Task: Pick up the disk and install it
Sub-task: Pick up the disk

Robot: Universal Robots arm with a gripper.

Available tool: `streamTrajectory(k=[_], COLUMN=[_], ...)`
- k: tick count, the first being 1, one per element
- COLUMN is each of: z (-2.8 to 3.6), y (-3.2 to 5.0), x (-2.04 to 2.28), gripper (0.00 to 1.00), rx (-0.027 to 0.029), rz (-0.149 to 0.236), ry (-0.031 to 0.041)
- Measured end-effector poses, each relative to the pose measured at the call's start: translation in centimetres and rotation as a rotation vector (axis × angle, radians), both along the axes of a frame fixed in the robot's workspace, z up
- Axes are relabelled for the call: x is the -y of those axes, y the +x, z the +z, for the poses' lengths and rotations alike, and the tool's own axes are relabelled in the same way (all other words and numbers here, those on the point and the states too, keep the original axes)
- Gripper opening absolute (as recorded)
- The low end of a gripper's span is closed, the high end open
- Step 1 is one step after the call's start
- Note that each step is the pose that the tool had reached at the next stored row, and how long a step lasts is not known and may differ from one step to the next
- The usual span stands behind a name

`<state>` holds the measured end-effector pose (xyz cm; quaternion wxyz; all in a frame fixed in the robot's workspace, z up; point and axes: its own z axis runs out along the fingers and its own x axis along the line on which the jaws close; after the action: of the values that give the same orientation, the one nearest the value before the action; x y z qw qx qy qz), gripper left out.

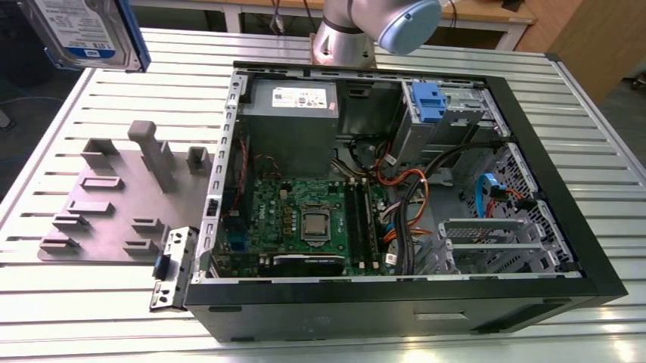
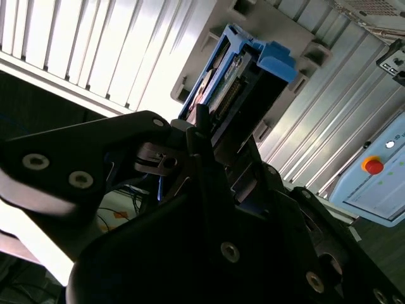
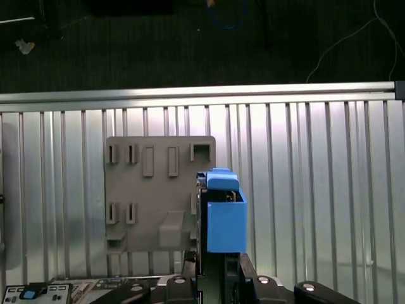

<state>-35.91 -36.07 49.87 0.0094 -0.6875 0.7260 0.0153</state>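
Black fingers (image 2: 201, 130) closed against it, the gripper (image 2: 218, 142) has the disk (image 2: 243, 73) clamped in the second wrist view, the blue carrier's end jutting out past the fingertips. In the first wrist view the disk (image 3: 225, 218) hangs edge-on in front of the gripper, over one edge of a grey fixture plate (image 3: 152, 196) set with slots and blocks. The plate lies flat on a ribbed metal table (image 3: 316, 190), and past the table's rail is a dark floor (image 3: 158, 44) with loose cables. In the exterior view the disk (image 1: 83, 32) is held in the air at the far corner on the exterior view's left, its label toward the camera, well apart from the open computer case (image 1: 404, 306). The case lies on its side on the table, just to the exterior view's right of the plate (image 1: 111, 204). Inside it a motherboard (image 1: 302, 219) sits toward the front, a power supply (image 1: 287, 98) behind that, and a blue clip (image 1: 428, 102) in the drive bay at the far side. The arm (image 1: 379, 26) rises behind the case. A panel with a red button (image 2: 373, 166) stands beyond the table in the second wrist view.
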Motion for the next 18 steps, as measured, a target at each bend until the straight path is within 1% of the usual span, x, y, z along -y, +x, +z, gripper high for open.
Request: streamTrajectory(k=[10, 18], z=[-0.01, -0.01], y=[3.43, 6.34], x=[0.00, 0.00], gripper=[0.35, 0.35], rx=[0.0001, 0.0001], rz=[0.000, 0.000], ry=[0.0001, 0.0001])
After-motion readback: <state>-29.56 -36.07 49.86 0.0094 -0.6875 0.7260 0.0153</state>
